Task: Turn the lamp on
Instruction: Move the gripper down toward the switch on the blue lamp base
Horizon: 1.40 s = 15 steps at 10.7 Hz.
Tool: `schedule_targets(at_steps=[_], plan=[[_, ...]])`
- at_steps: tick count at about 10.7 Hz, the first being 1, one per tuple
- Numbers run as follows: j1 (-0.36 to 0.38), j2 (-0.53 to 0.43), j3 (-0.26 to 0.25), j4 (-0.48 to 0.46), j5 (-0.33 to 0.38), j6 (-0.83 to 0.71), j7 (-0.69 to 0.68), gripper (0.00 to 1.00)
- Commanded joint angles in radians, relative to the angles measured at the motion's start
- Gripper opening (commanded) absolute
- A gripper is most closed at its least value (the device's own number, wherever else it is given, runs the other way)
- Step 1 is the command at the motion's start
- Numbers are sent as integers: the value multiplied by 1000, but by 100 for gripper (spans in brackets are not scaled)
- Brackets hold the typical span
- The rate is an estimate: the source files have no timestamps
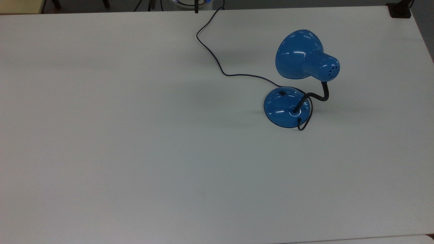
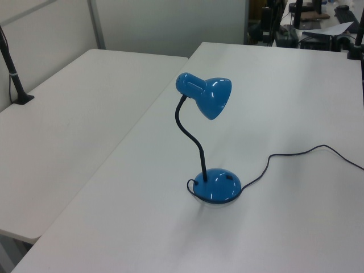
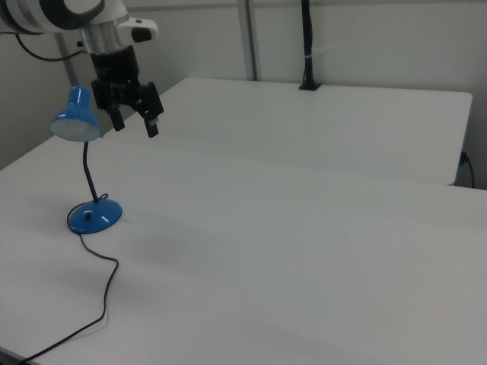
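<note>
In the right view, going from left to right, the blue lamp (image 3: 90, 182) stands near the right view's left edge on a big white tabletop (image 3: 304, 251). Its round base (image 3: 94, 216) sits flat on the tabletop. A thin black neck (image 3: 87, 175) goes up from the base and holds the shade (image 3: 76, 119) high. The shade does not look lit. A black cord (image 3: 106, 285) runs from the base toward the near edge of the tabletop.

Just to the right of the shade hangs the robot's end effector (image 3: 135, 125). It is up in the air, well above the tabletop. Its two black fingers (image 3: 151, 122) point down and are spread apart. They hold nothing. They do not touch the lamp.

Farther right, a black pole (image 3: 307, 46) stands at the far edge of a second white table (image 3: 342, 114).

In the top view, the lamp (image 1: 298, 81) is on the right half of the tabletop (image 1: 135, 152). A small black switch (image 1: 281, 92) sits on the base (image 1: 286, 107), on the side toward the top view's left. The shade (image 1: 301, 54) leans over the tabletop beyond the base. The cord (image 1: 217, 57) snakes away to the far edge.

In the left view, the lamp (image 2: 207, 142) stands in the middle, with the shade (image 2: 207, 94) tipped down toward the left view's right.

There are no boxes, bowls or other things to put stuff in.
</note>
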Motion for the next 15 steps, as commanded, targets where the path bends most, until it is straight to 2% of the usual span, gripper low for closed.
schedule_targets(at_steps=[1, 9, 10, 11, 12, 13, 15], plan=[[13, -14, -20, -6, 8, -35, -21, 100], [13, -12, -20, -8, 8, -34, -21, 100], [16, -12, -20, -19, 8, -31, -24, 76], [15, -11, -20, -20, 17, -29, -49, 33], [16, -8, -20, -19, 17, -27, -55, 7], [18, -8, -20, -20, 17, -24, -55, 0], [21, -9, -20, -25, 17, -23, -55, 0]])
